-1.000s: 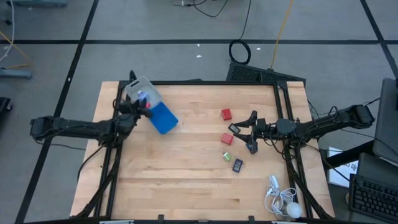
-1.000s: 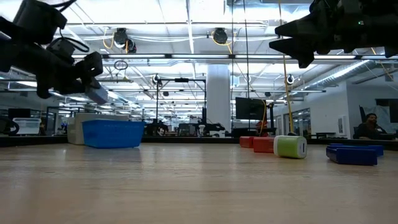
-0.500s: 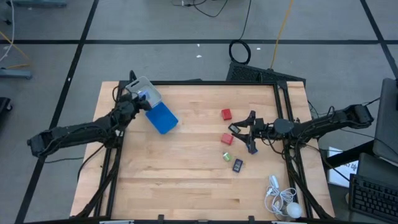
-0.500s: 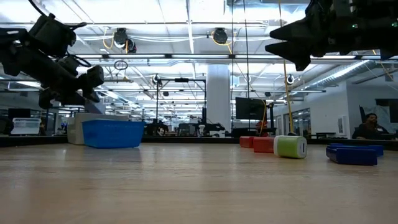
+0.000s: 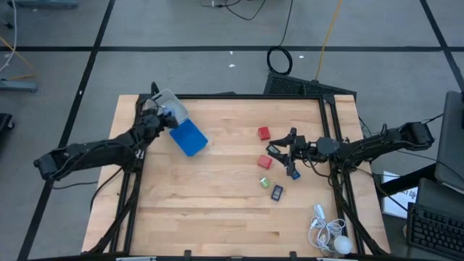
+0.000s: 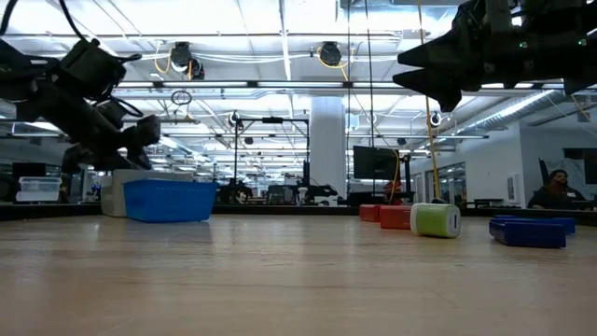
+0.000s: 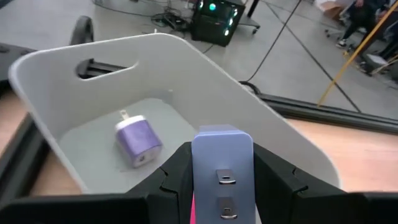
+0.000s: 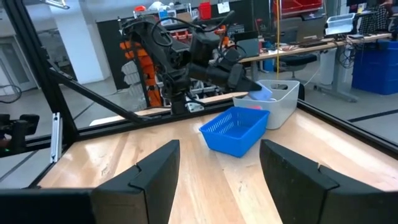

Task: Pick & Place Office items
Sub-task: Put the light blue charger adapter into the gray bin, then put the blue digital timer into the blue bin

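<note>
Left gripper [image 7: 222, 186] hangs over the pale bin [image 7: 205, 93] at the table's far left corner, fingers [image 7: 171, 177] clamped on a pale blue block [image 7: 222, 158] with two metal prongs on its face. A second pale violet block [image 7: 138, 142] lies on the bin floor, apart from the held one. Blue tray [image 5: 190, 138] sits just beside the bin, toward table centre.

Right gripper [image 5: 285, 156] hovers above the right half of the table [image 5: 210, 203], fingers [image 8: 158, 171] spread apart with nothing between them. It is up off the wood in the low view, near the top of that picture.

Loose items, right half of the table: one red block [image 5: 264, 133] farthest back, a second red block [image 5: 264, 162] nearer, a green piece [image 5: 265, 182] just in front of that, and a dark piece [image 5: 278, 192] beside the green one. A small dark piece [image 5: 273, 149] lies close under the right gripper; contact cannot be told.

White corded gadget [image 5: 328, 232] rests at the near right corner.
</note>
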`<state>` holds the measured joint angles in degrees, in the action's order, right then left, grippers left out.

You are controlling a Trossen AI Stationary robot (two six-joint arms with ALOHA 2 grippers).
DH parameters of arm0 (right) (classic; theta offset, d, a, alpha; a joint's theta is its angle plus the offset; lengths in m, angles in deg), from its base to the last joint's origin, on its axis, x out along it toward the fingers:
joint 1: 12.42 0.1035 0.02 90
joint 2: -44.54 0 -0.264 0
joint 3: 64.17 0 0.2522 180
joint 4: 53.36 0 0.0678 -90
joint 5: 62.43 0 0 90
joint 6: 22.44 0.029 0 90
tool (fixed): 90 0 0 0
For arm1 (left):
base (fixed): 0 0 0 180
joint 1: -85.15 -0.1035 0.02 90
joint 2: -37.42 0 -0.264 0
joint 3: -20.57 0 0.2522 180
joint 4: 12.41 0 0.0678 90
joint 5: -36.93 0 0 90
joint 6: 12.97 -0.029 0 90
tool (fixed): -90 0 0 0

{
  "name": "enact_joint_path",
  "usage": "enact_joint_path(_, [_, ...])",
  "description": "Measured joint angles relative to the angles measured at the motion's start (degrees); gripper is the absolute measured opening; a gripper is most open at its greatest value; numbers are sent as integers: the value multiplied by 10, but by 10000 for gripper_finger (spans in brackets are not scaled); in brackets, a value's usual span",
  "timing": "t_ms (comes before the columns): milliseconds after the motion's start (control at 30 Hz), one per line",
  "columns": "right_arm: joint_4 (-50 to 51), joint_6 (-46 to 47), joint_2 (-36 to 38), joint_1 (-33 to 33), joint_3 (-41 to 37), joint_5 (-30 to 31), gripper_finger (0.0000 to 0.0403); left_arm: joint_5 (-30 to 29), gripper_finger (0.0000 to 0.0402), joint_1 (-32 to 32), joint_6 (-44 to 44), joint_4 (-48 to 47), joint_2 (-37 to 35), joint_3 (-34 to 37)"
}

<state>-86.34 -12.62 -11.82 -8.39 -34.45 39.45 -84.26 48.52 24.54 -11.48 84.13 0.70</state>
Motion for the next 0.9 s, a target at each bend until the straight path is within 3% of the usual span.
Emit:
enact_joint_path(267, [1, 0, 0, 0, 0, 0, 212, 0, 125, 0, 2, 96, 83, 0])
enact_joint_path(400, [2, -1, 0, 0, 0, 0, 212, -2, 161, 0, 7, 95, 108, 0])
enact_joint_path(633, [2, -6, 0, 0, 0, -1, 212, -3, 207, 0, 7, 94, 122, -1])
enact_joint_path(900, [2, -6, 0, 0, 0, -1, 212, 3, 202, 0, 6, 95, 121, -1])
